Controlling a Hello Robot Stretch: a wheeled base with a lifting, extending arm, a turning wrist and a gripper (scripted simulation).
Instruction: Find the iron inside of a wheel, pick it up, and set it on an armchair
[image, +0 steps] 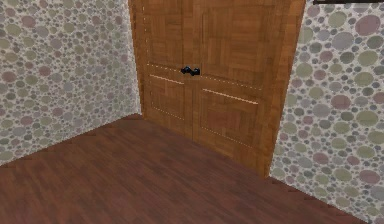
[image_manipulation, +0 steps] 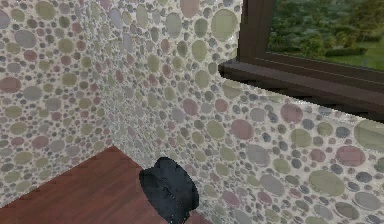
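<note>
Gripper (image_manipulation: 168, 190), dark & round, was seen above wood floor (image_manipulation: 80, 192) by spotted wall (image_manipulation: 100, 80), near window (image_manipulation: 320, 30); wooden door (image: 215, 85) was seen ahead. Fingers' state couldn't be told.

Door: a brown wooden double door (image: 215, 75) stands in the room's corner, both leaves closed, each with raised panels above and below.
Handles: two small dark handles (image: 190, 71) sit side by side where the leaves meet, about halfway up the visible part.
Left wall: wallpaper (image: 60, 70) with a pale ground and round spots in grey, green and dull pink meets the door's frame.
Right wall: the same spotted wallpaper (image: 340, 110) runs along the forward view's right.
Top right: a short dark strip (image: 345, 3) lies at the upper edge.
Floor: dark reddish-brown wooden boards (image: 140, 180) reach up to the door and both walls.
</note>
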